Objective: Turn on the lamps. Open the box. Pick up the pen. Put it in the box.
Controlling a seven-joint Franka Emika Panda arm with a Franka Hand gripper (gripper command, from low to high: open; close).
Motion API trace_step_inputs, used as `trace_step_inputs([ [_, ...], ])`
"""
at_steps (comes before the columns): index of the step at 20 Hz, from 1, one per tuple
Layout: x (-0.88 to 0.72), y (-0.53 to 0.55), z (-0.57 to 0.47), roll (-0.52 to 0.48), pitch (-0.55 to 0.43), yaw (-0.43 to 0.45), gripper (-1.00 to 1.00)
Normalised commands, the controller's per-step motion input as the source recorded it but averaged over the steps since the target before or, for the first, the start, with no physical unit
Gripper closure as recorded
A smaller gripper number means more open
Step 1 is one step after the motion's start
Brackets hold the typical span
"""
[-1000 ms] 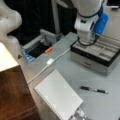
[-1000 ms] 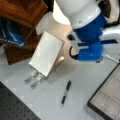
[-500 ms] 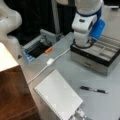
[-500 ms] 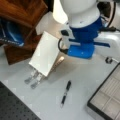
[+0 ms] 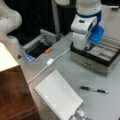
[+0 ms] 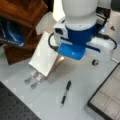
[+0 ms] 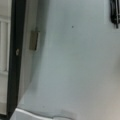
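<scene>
The box (image 5: 98,65) stands open at a front view's right, its pale compartments showing; its corner also shows in a front view (image 6: 93,105) and its black rim in the wrist view (image 7: 13,62). The slim black pen (image 5: 94,89) lies on the grey table in front of the box, and it shows in a front view (image 6: 65,93) and the wrist view (image 7: 115,12). My gripper (image 5: 83,47) hangs over the box's front left edge, its fingers hidden by the hand. A cream-white lamp (image 5: 6,58) sits on the wooden block at the left.
A white flat panel (image 5: 58,96) lies left of the pen, with metal clips (image 6: 32,79) at its end. An orange switch (image 5: 48,50) and a white cable (image 5: 50,61) lie behind it. A brown wooden block (image 5: 15,95) and a grey bin (image 5: 37,47) stand at the left.
The arm has shifted slightly from over the box's inside towards its front left edge. The pen and the box have not moved.
</scene>
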Motion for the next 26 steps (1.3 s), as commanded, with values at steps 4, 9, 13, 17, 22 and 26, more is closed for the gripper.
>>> trace_step_inputs([
  [4, 0.13, -0.04, -0.16, -0.282, -0.125, 0.217, -1.00],
  [9, 0.09, -0.05, -0.16, -0.135, -0.053, 0.428, -1.00],
  [13, 0.09, -0.12, -0.19, -0.071, 0.001, 0.507, -1.00],
  [17, 0.14, -0.15, -0.21, -0.016, 0.006, 0.474, -1.00],
  [22, 0.14, -0.13, -0.13, 0.008, 0.004, 0.360, -1.00],
  [26, 0.12, -0.10, -0.06, 0.044, 0.035, 0.386, -1.00],
])
